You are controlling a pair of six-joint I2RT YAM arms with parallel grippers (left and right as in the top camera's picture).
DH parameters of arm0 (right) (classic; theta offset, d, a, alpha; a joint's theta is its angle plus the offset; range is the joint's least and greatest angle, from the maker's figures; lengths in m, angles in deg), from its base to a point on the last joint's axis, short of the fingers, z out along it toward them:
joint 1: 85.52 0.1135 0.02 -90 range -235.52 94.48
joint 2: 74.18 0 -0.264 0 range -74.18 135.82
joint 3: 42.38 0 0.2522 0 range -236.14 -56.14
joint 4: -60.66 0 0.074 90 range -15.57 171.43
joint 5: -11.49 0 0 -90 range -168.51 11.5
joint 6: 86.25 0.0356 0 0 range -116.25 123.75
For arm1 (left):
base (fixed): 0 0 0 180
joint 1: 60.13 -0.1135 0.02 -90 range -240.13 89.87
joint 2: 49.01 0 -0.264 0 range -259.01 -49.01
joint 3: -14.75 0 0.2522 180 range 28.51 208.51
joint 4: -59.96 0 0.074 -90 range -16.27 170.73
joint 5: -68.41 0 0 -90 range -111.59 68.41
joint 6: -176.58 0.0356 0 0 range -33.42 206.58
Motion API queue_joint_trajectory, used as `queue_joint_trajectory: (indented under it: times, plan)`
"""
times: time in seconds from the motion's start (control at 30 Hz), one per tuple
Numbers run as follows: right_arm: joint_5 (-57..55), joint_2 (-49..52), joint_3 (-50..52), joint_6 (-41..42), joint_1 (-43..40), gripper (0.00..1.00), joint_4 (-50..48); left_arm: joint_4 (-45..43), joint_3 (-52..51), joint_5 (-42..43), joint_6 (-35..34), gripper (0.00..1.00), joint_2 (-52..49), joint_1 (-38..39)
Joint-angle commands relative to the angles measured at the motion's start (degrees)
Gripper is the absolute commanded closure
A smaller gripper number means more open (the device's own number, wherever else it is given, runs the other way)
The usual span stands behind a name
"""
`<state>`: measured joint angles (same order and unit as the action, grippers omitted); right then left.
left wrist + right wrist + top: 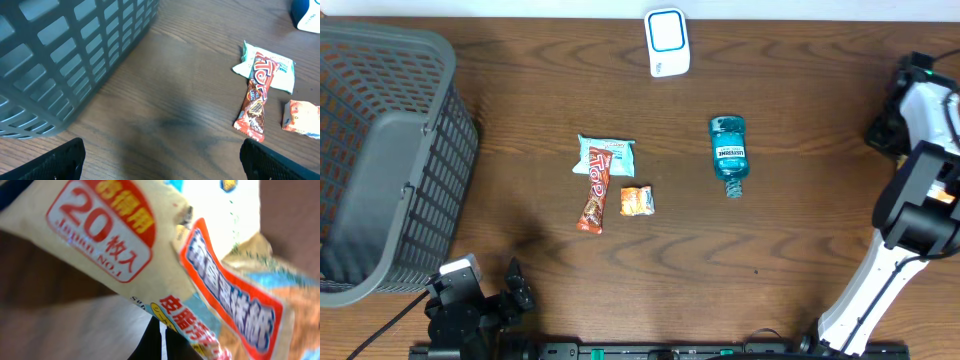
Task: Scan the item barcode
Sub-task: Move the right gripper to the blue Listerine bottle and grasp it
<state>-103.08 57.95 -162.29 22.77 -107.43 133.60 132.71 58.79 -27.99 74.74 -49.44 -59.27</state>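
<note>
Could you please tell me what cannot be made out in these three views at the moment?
Right wrist: a beige packet and an orange-labelled packet fill the blurred frame; no barcode shows, nor whether the right gripper holds either.
Overhead: any barcode on the mouthwash bottle and the candy bar is too small to see.
Left wrist: the white-and-blue box is cut off by the top-right corner.

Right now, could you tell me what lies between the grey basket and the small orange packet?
The red candy bar, beside the orange packet; the rest toward the basket is bare table, seen overhead.
</note>
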Motion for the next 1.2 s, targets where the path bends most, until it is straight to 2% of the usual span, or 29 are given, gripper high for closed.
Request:
queue_joint_trajectory:
  times: [0.0, 0.07, 0.13, 0.23, 0.3, 0.53, 0.73, 0.83, 1.0, 1.03, 1.17]
  plan:
    - [-1.4, -2.4, 0.0, -1.1, -0.2, 0.99, 0.2, 0.1, -0.2, -0.5, -0.1, 0.01, 0.2, 0.2]
    - [-1.4, -4.1, 0.0, -1.1, 0.3, 0.99, 0.0, 0.1, -0.2, -0.5, -0.1, 0.01, 0.2, 0.2]
    - [-1.2, -6.7, 0.0, -1.0, 1.1, 0.91, -0.3, 0.1, -0.2, -0.5, -0.1, 0.01, 0.2, 0.2]
    - [2.0, -11.1, 0.0, -1.0, 2.6, 0.68, -1.0, 0.1, -0.2, -0.5, -0.1, 0.01, 0.2, 0.2]
    - [5.8, -14.5, 0.0, -1.0, 3.8, 0.60, -1.4, 0.1, -0.2, -0.5, -0.1, 0.01, 0.2, 0.2]
    - [14.9, -24.1, 0.0, -0.6, 9.5, 0.56, -1.1, 0.1, -0.2, -0.5, -0.1, 0.01, 0.2, 0.2]
    - [17.8, -27.4, 0.0, 0.3, 17.6, 0.50, 1.7, 0.1, -0.2, -0.5, -0.1, 0.01, 0.2, 0.2]
    - [17.2, -27.2, 0.0, 0.2, 22.1, 0.39, 3.6, 0.1, -0.2, -0.5, -0.1, 0.01, 0.2, 0.2]
    - [17.0, -27.0, 0.2, 0.2, 27.6, 0.05, 4.0, 0.1, -0.2, -0.5, -0.1, 0.01, 0.2, 0.2]
    - [17.1, -27.0, 0.2, 0.2, 28.3, 0.01, 4.0, 0.1, -0.2, -0.5, -0.1, 0.01, 0.2, 0.2]
    - [17.5, -27.0, 0.7, 0.2, 31.3, 0.02, 4.3, 0.1, -0.2, -0.5, -0.1, 0.01, 0.2, 0.2]
